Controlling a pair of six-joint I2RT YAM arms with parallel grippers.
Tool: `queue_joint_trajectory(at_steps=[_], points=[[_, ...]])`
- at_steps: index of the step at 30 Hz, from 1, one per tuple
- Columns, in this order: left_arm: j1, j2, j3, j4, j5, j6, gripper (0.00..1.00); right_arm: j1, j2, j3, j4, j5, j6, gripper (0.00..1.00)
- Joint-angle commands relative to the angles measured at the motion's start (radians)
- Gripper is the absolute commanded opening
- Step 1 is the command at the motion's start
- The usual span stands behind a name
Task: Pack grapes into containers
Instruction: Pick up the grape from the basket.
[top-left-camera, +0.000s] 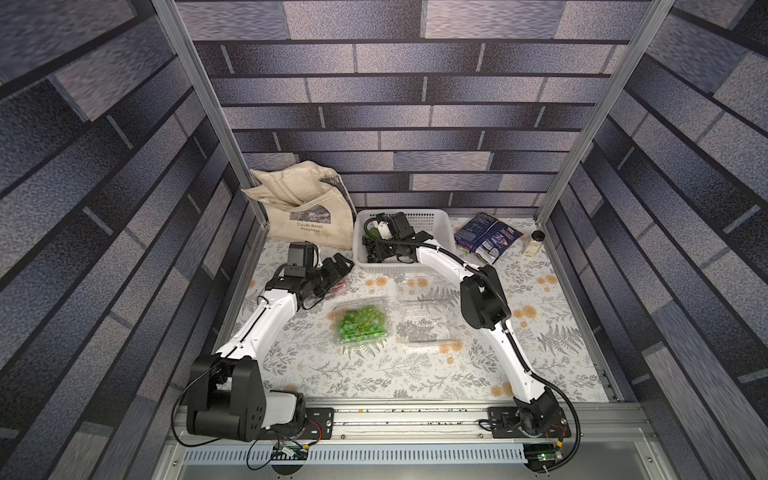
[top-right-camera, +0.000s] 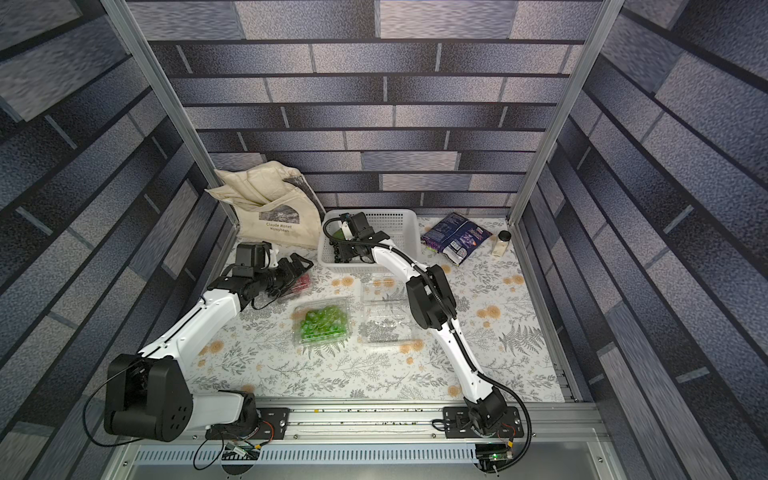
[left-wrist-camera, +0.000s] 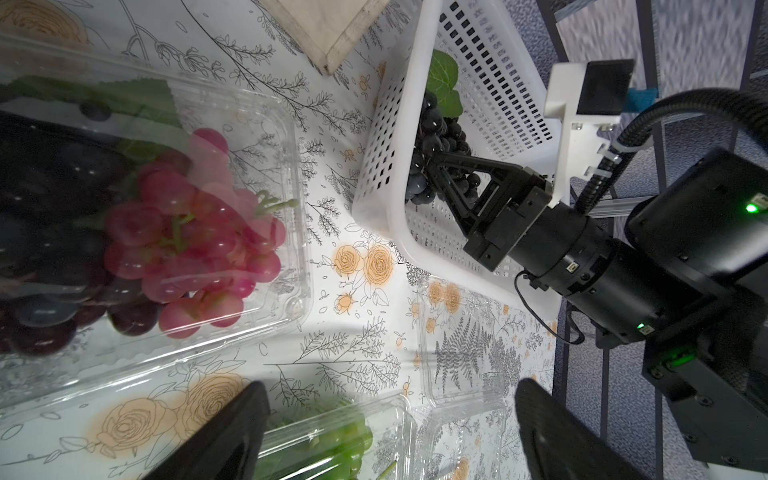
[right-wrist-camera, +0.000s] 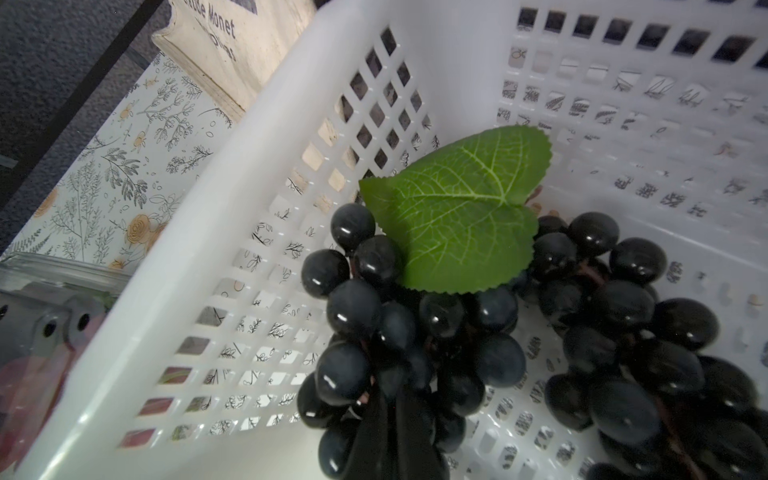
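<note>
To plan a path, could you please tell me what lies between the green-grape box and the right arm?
An open, empty clear box, seen in both top views.

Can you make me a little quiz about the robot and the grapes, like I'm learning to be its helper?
1. True or false: the right gripper is shut on the dark grapes inside the white basket.
2. Pick one: what colour is the bunch in the clear container in the middle of the tabletop? A) red B) green C) dark
3. Fill the gap: the left gripper has its jaws ____.

Key: 1 true. 2 B. 3 open.
</note>
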Motion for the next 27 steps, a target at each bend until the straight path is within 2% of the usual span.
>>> queue_joint_trajectory(at_steps=[1, 16, 27], points=[[0.008, -0.022, -0.017, 0.002, 0.015, -0.006, 0.95, -0.008, -0.086, -0.043, 0.030, 0.007, 0.002, 0.00], [0.002, -0.049, -0.020, 0.009, 0.017, -0.006, 0.95, -0.008, -0.293, -0.072, -0.012, 0.037, -0.107, 0.00], [-0.021, -0.097, -0.020, -0.005, 0.016, 0.003, 0.95, -0.008, -0.538, -0.255, 0.009, 0.049, -0.123, 0.00]])
